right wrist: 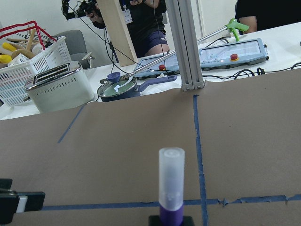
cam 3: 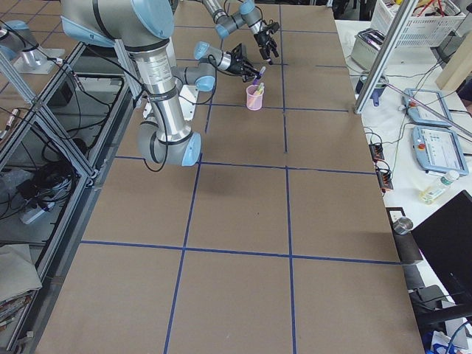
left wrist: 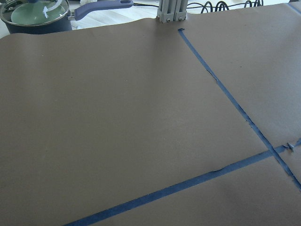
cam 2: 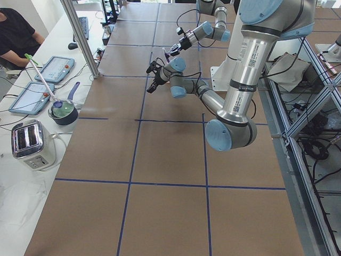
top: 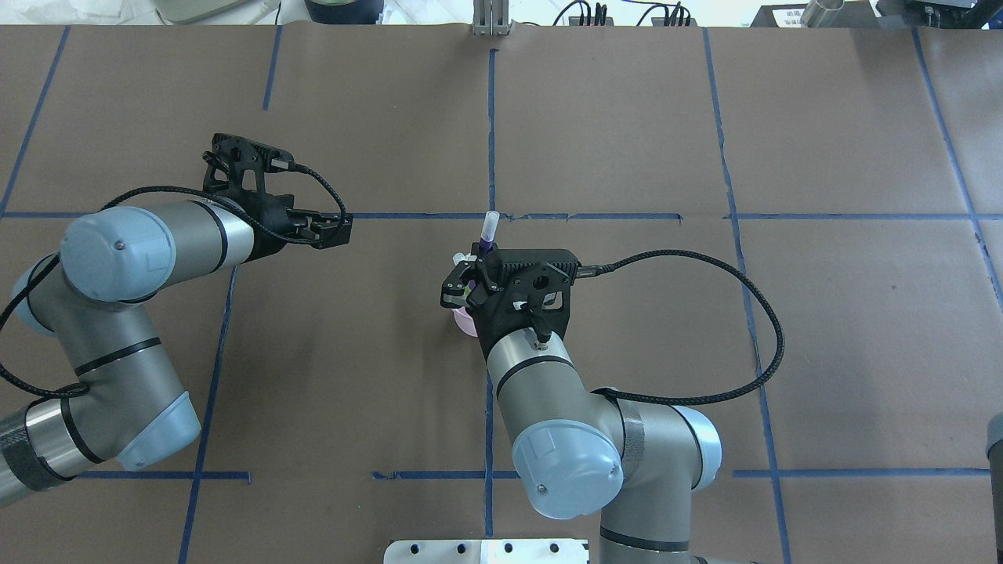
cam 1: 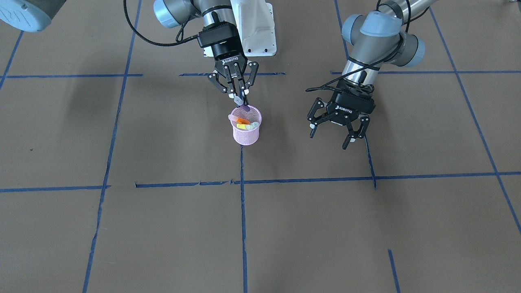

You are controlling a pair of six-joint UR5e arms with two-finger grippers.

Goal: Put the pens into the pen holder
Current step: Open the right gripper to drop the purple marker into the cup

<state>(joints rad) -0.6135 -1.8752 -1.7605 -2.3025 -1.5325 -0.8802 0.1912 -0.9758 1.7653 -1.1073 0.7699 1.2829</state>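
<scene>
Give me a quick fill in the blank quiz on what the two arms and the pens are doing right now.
The pen clamped in the right gripper has a ____ body.
The left gripper is ____ and empty.
The pen holder already holds a yellow pen and an ____ one.
Missing words: purple; open; orange.

Brown table (cam 1: pixel 163 236) gridded with blue tape (cam 1: pixel 243 228), white bench (cam 2: pixel 10 120) alongside.

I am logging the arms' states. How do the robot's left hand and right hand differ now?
The right hand is shut on a purple pen; the left hand is open and holds nothing. The right hand hangs above the pen holder; the left hand is off to one side of it. Both are black two-finger hands.
</scene>
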